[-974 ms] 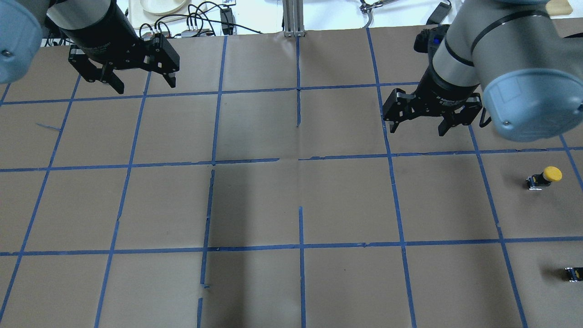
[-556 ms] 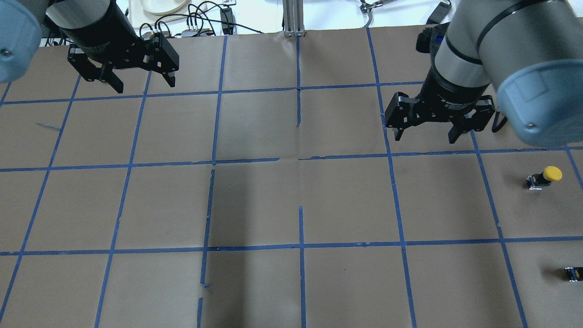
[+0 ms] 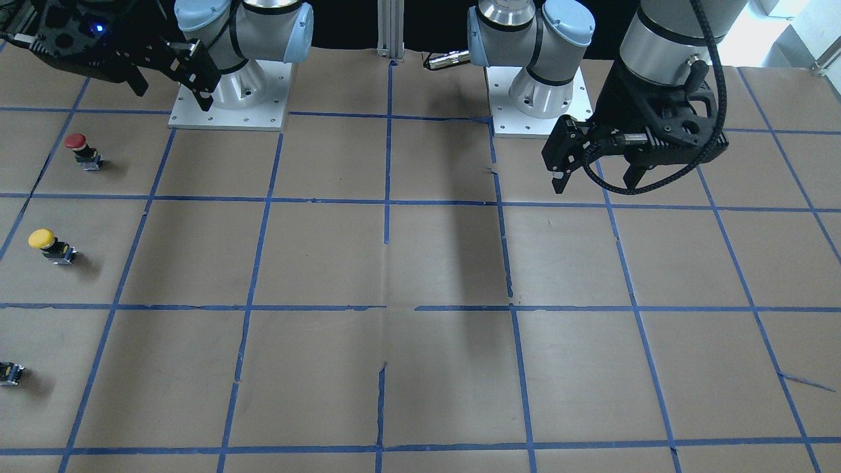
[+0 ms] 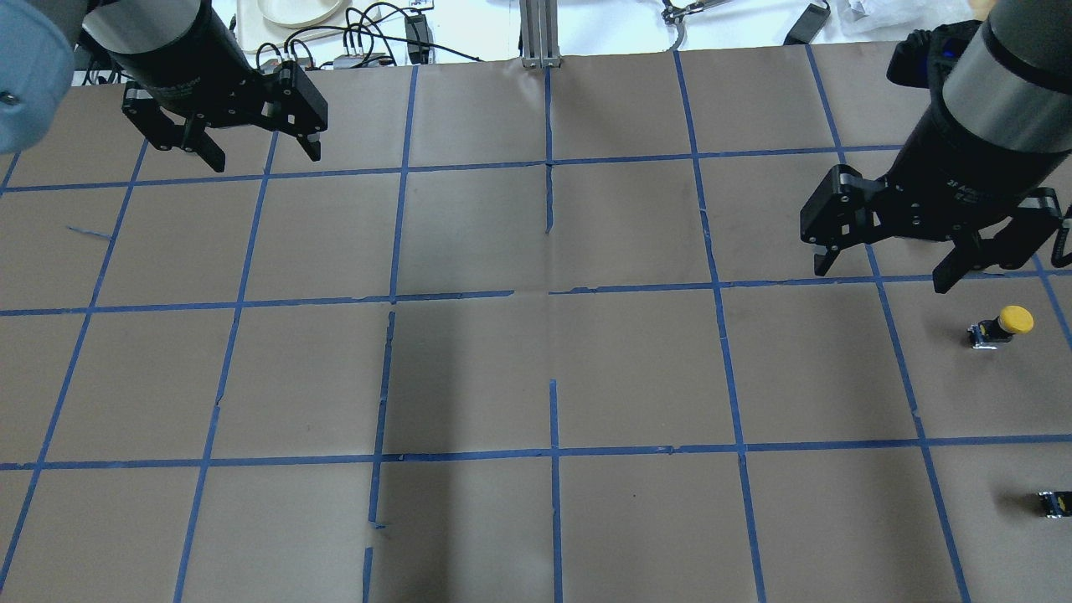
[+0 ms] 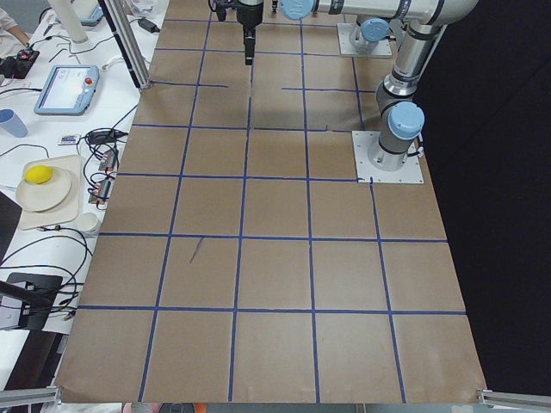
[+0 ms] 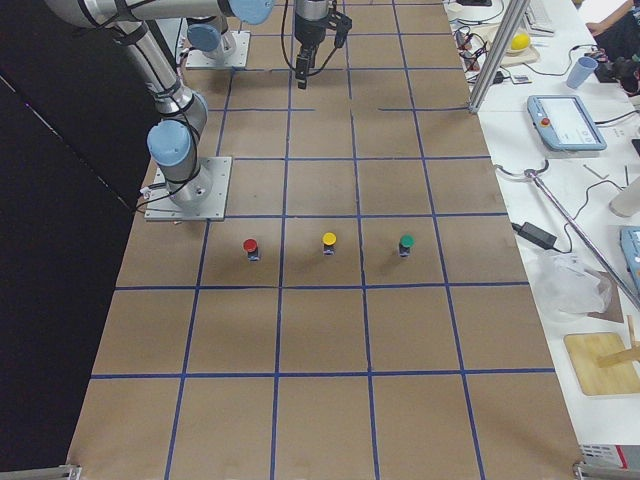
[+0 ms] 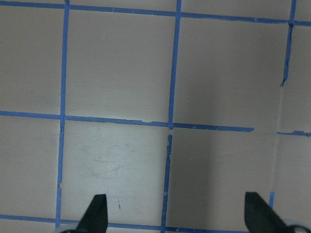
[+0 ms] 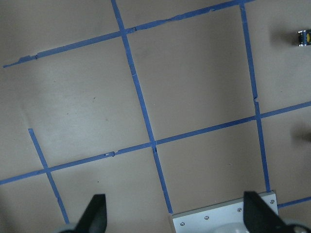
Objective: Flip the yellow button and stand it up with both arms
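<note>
The yellow button [image 4: 1005,325] sits on the brown paper at the table's right side, with its yellow cap above a dark base; it also shows in the front-facing view [image 3: 49,244] and the exterior right view [image 6: 329,243]. My right gripper [image 4: 883,272] is open and empty, hovering just left of and behind the button, apart from it; it also shows in the front-facing view [image 3: 172,92]. Its wrist view [image 8: 175,216] shows paper and part of a white base plate between the fingers. My left gripper [image 4: 268,159] is open and empty at the far left, also seen in the front-facing view [image 3: 591,187] and its wrist view [image 7: 176,216].
A red-capped button [image 3: 79,148] stands nearer the robot than the yellow one. A green-capped button lies farther out. Two arm base plates [image 3: 230,98] sit at the robot's edge. Cables and a plate [image 4: 293,10] lie beyond the far edge.
My right gripper has moved to the right and slightly forward, toward the yellow button, still open. The left gripper and the button have stayed in place.
</note>
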`<state>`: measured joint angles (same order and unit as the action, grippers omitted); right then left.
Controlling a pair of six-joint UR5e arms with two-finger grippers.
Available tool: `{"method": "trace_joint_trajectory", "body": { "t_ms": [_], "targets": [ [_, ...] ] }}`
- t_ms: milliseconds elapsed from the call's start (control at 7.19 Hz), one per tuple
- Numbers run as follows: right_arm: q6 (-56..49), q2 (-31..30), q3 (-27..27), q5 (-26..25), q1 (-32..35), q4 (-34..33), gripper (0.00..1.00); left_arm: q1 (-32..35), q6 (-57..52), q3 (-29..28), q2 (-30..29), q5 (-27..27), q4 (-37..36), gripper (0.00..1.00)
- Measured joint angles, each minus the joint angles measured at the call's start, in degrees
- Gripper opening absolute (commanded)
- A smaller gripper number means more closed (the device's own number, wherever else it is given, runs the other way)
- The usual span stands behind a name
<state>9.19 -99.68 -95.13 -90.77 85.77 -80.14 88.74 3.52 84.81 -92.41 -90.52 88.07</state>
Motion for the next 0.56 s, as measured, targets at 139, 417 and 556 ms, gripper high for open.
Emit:
{"method": "trace_joint_trajectory", "body": {
  "t_ms": [139, 417, 556],
  "targets": [
    [0.1, 1.2, 0.0, 0.0, 1.3, -1.2, 0.99, 0.0, 0.0, 0.0, 0.0, 0.0, 0.0, 1.0],
    [-0.2, 2.8, -0.1, 0.2, 3.1, -2.3, 0.99, 0.0, 0.0, 0.0, -0.1, -0.1, 0.0, 1.0],
    [-0.4, 2.9, -0.1, 0.2, 3.5, -2.4, 0.99, 0.0, 0.0, 0.0, -0.1, 0.0, 0.0, 1.0]
  ]
}}
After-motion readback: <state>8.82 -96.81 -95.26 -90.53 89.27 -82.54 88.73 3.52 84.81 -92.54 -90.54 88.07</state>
